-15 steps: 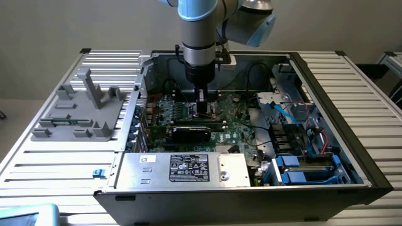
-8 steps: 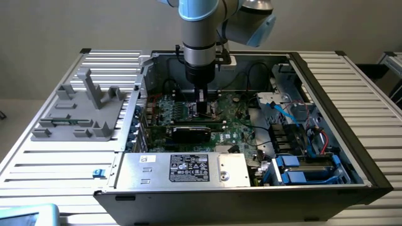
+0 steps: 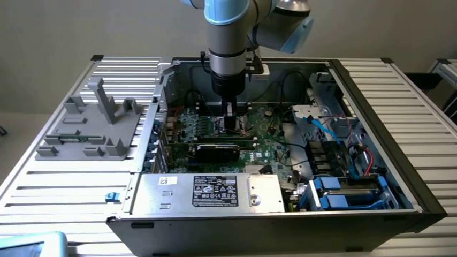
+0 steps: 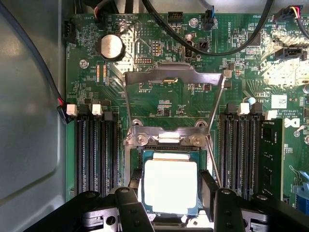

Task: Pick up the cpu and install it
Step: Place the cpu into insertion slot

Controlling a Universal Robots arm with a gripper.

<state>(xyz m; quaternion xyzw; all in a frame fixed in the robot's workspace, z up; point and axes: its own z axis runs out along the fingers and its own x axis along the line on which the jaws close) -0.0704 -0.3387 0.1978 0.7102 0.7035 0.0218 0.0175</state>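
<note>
Gripper [image 3: 234, 123], frame centre, grasps cpu [image 4: 170, 186] at socket [image 4: 166, 140]; a tilted or offset cpu may bend pins; seating may fail.

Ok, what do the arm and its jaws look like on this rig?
The arm is a silver-grey cylinder with light-blue joint caps, darkening to black at the wrist. A thin black cable runs alongside it. The jaws are matte black and blocky, with round bolt heads.
</note>
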